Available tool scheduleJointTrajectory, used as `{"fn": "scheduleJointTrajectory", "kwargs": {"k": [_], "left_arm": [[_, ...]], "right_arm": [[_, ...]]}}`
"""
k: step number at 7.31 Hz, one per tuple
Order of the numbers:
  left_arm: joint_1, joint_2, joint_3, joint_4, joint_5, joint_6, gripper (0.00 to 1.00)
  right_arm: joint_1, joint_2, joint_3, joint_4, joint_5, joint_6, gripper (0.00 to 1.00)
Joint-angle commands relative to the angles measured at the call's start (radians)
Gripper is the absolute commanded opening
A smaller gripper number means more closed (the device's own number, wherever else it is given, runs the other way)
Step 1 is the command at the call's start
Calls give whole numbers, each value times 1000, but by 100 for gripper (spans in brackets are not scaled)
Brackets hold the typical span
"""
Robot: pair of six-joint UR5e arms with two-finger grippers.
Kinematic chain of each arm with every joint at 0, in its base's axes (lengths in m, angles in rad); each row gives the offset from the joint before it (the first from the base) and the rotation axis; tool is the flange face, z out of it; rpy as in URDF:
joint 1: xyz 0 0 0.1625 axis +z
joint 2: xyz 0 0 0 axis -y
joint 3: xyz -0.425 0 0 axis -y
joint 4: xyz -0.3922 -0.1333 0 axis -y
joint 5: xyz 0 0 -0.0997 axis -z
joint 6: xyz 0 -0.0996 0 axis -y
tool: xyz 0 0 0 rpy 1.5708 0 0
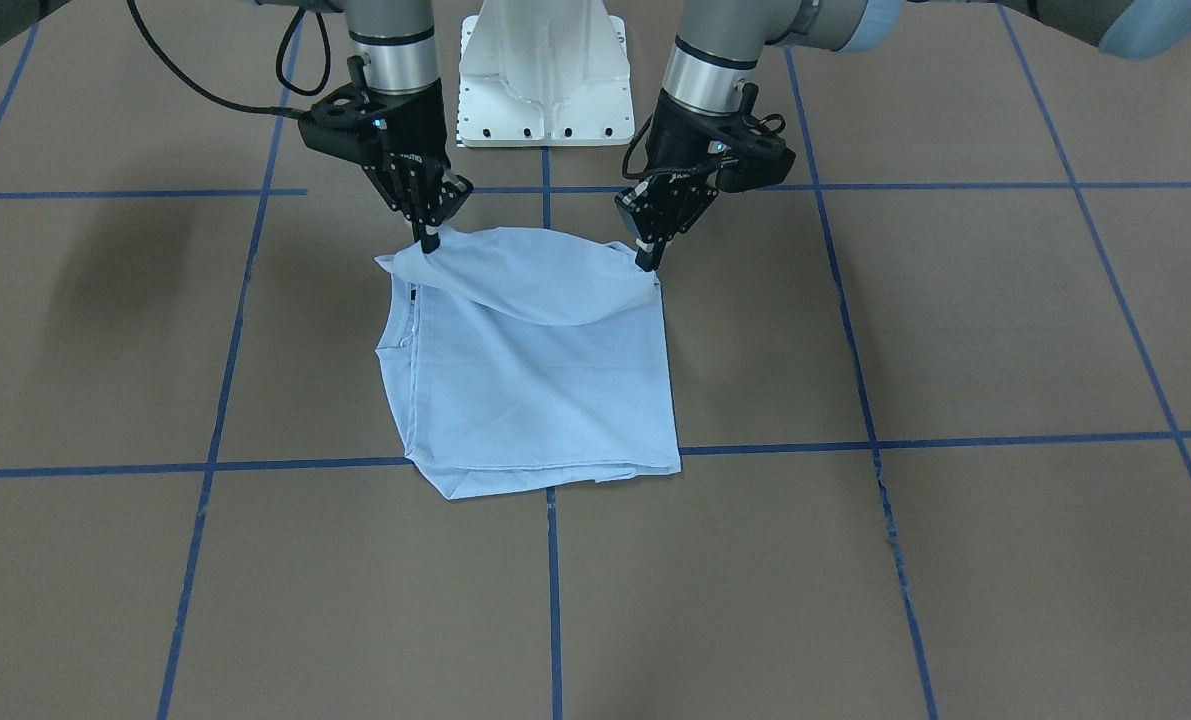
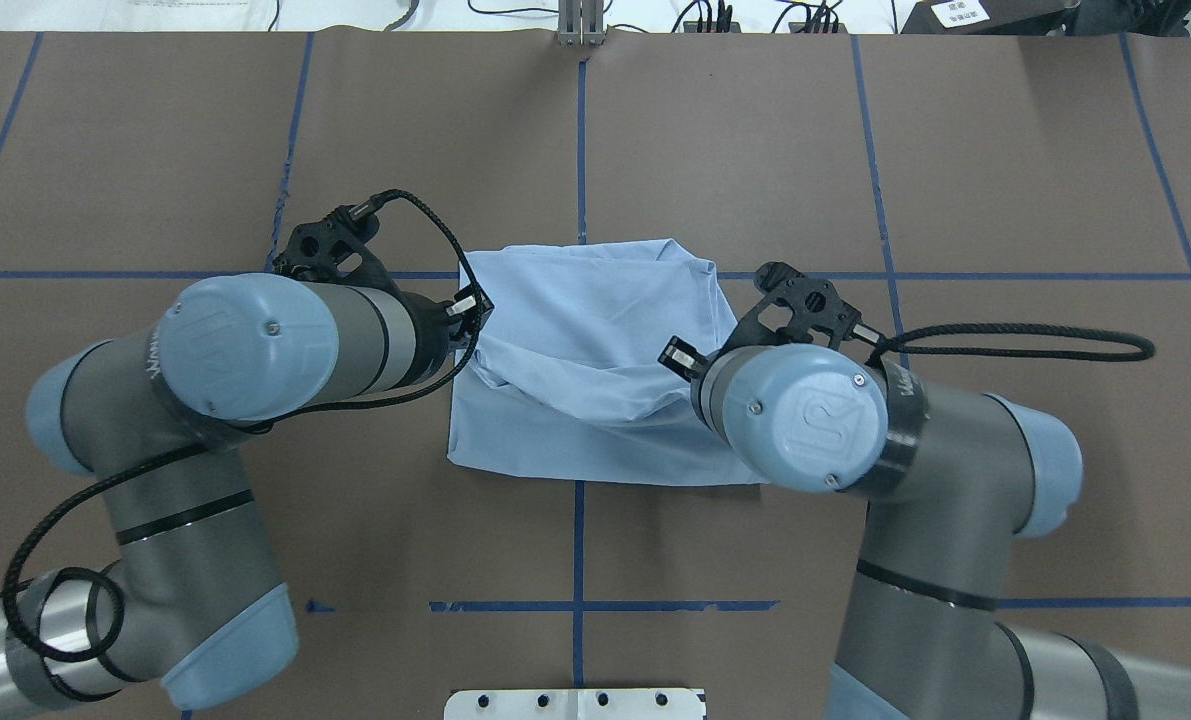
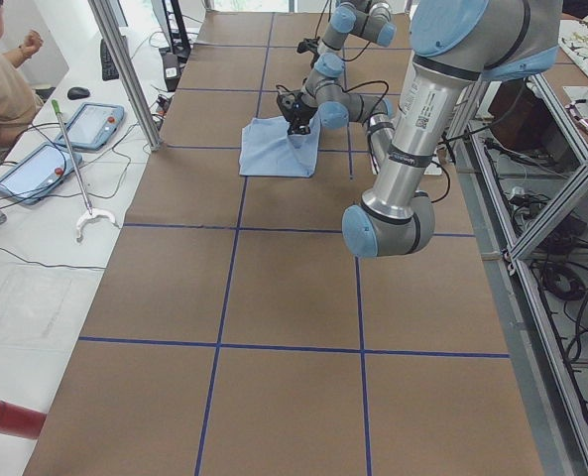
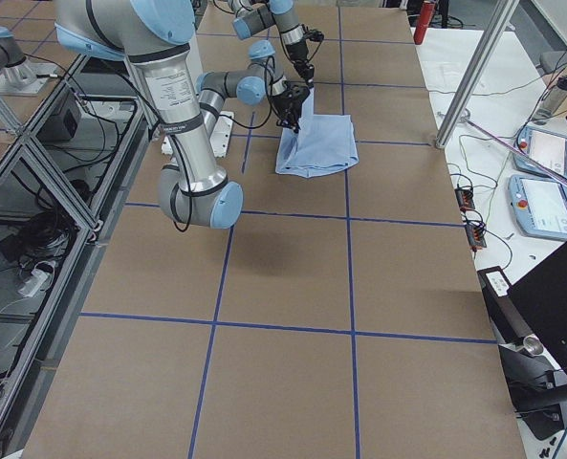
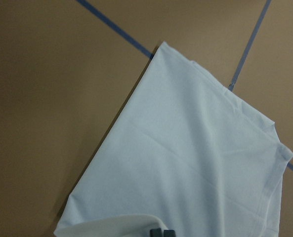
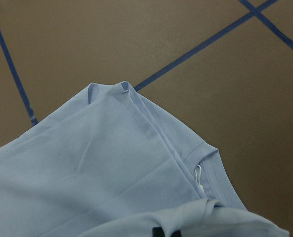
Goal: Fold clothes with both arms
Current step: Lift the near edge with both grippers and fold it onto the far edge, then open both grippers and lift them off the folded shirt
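Near edge of shirt [image 1: 535, 400] pinched by left fingers [image 1: 645, 260], right fingers [image 1: 428, 238]; to be carried level, taut, onto far hem, corners matched.

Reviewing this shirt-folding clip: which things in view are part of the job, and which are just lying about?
Part of the job:
- light blue T-shirt
- left gripper and right gripper, each pinching the shirt's raised edge

Lying about:
- white pedestal base
- pendant screens on the side bench
- grabber stick
- computer mouse
- red cylinder
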Motion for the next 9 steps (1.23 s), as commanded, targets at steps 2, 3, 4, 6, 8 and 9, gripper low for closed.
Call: {"fn": "scheduleJointTrajectory", "kwargs": {"k": [2,3,4,6,8,9], "left_arm": [[-23,-48,221,-158,81,64,0],[-69,-73,331,-244,81,105,0],[-123,-124,505,-355,81,167,31],[-151,-131,593,-459,101,235,100],[-157,-100,491,-450,91,252,100],[-157,-45,420,-447,30,259,100]], "right_arm": [[138,80,-282,227,131,-38,0],[186,147,-391,232,169,-125,0],[238,222,-538,314,202,-217,0],[316,289,-807,549,242,-352,100],[361,241,-782,548,328,-467,100],[370,177,-722,552,359,-471,100]]}}
